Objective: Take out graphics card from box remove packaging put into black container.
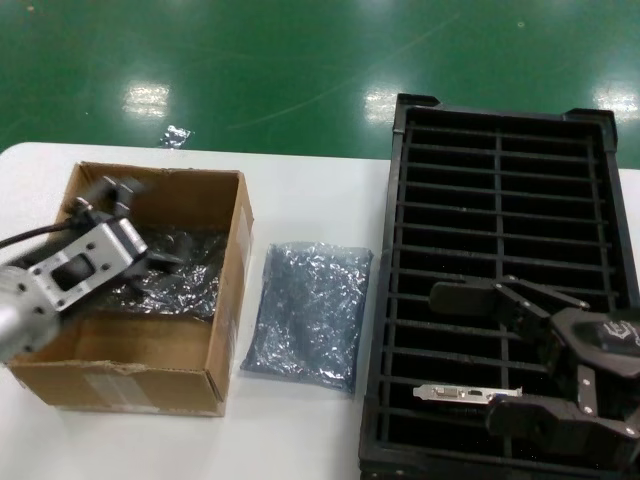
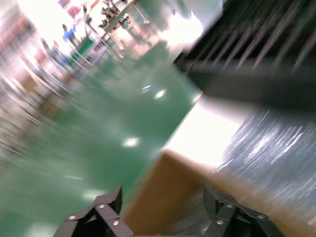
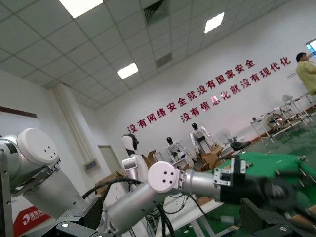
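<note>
My left tool [image 1: 150, 255] is above the cardboard box [image 1: 228, 300] on the counter [image 1: 310, 420], its fingers [image 2: 98, 212] spread apart over crinkly silver bags [image 1: 185, 275] lying on the box bottom, clamped on nothing that I can see. A single silver bag [image 1: 308, 312] lies flat on the counter between the box and the black tray [image 1: 395, 250]. The graphics card [image 1: 468, 391] sits upright in a near slot of the tray's left column, its silver bracket showing. My right tool [image 1: 535, 355] hangs over the near end of the tray just beside the card, its two dark jaws spread wide and holding nothing.
</note>
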Tool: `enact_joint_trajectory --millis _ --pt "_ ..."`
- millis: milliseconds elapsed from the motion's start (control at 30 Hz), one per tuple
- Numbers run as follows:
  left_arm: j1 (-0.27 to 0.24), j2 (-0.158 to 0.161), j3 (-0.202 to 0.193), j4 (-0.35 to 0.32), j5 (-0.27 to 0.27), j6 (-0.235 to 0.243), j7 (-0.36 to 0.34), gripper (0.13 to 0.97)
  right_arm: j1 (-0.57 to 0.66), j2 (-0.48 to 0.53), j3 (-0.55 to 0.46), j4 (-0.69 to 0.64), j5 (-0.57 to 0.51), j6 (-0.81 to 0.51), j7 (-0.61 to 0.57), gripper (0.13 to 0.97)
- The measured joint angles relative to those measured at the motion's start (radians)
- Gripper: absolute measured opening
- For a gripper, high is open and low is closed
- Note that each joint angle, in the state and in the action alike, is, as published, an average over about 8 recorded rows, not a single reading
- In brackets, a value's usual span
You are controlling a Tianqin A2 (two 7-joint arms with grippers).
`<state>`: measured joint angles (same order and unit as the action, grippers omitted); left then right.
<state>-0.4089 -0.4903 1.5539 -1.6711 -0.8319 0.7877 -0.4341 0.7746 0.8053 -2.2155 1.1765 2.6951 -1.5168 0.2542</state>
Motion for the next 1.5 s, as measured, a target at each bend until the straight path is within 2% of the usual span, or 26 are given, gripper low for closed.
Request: enact_joint_trajectory --millis 133,233,367,467,567,867,1167,1500 --pt "0.053 -0.058 0.002 -0.052 0.148 -0.163 0.178 0.536 0.000 0.000 0.000 0.000 0.000 0.000 0.000 0.966" --pt "0.094 -0.070 -0.023 -0.065 0.244 -0.260 0.296 0.617 0.000 0.000 0.000 0.000 0.000 0.000 0.000 0.966" --pt "0.138 -0.057 -0.071 -0.065 0.318 -0.337 0.415 0.688 -0.001 -0.001 0.001 0.001 -0.001 0.002 0.000 0.966" --pt "0.153 -0.048 -0.086 -0.063 0.323 -0.360 0.450 0.753 -0.010 -0.006 0.008 0.005 -0.011 0.018 -0.003 0.966" --pt "0.160 -0.042 -0.084 -0.060 0.296 -0.371 0.452 0.818 -0.026 -0.017 0.021 0.014 -0.030 0.051 -0.008 0.966" --pt "0.185 -0.018 -0.067 -0.045 0.159 -0.413 0.444 0.924 -0.107 -0.070 0.085 0.058 -0.124 0.209 -0.035 0.966" --pt "0.216 0.011 -0.052 -0.029 0.002 -0.465 0.443 0.966 -0.200 -0.130 0.159 0.109 -0.231 0.391 -0.065 0.966" --pt "0.251 0.043 -0.034 -0.011 -0.172 -0.523 0.441 0.966 -0.303 -0.198 0.241 0.165 -0.350 0.593 -0.099 0.966"
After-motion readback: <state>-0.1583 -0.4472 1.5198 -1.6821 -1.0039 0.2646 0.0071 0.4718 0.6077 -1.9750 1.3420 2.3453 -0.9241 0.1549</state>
